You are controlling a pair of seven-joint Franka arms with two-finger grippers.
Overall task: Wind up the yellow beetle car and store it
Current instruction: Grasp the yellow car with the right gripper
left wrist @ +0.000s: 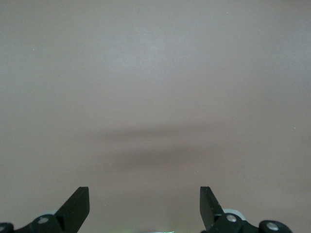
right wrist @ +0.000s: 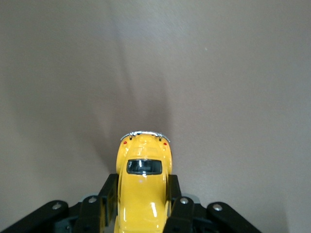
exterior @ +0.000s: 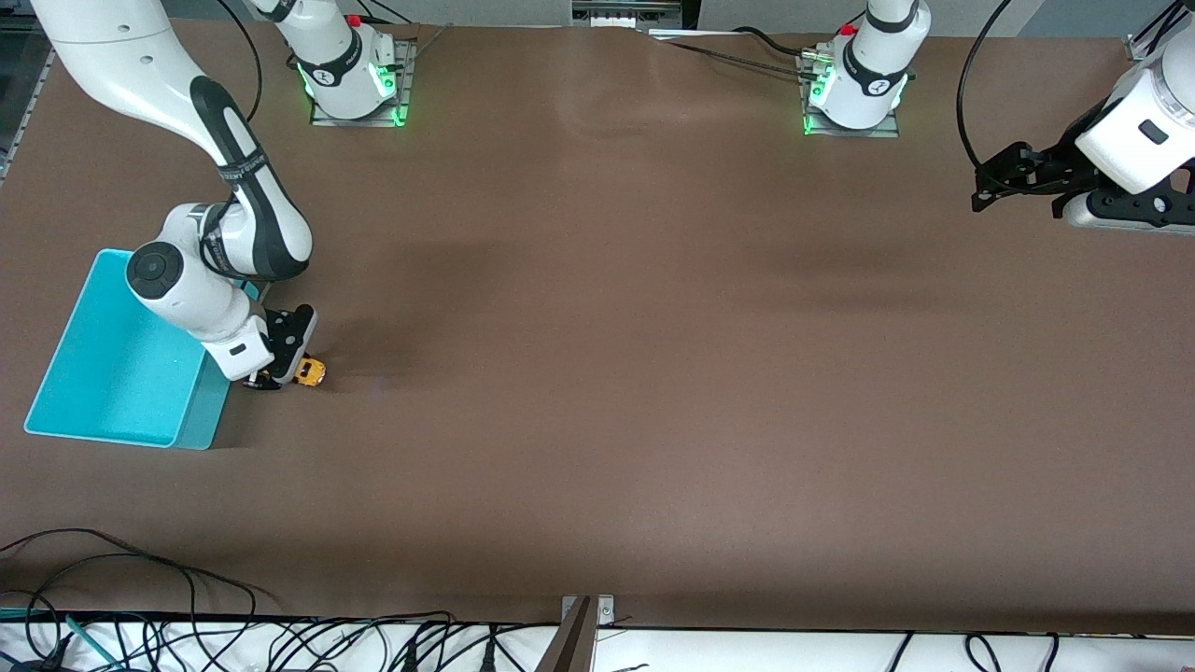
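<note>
The yellow beetle car (exterior: 309,371) is held just above the brown table right beside the teal bin (exterior: 112,359), on the bin's side toward the left arm's end. My right gripper (exterior: 280,373) is low over the table and shut on the car. In the right wrist view the car (right wrist: 142,187) sits between the two black fingers (right wrist: 108,194), which press its sides, with its chrome bumper pointing away from the wrist. My left gripper (exterior: 990,187) is open and empty, held up over the left arm's end of the table; its wrist view shows only bare table between its fingertips (left wrist: 77,206).
The teal bin has nothing showing in it and stands at the right arm's end of the table. Cables (exterior: 140,616) lie along the table edge nearest the front camera. A metal bracket (exterior: 583,630) sits at the middle of that edge.
</note>
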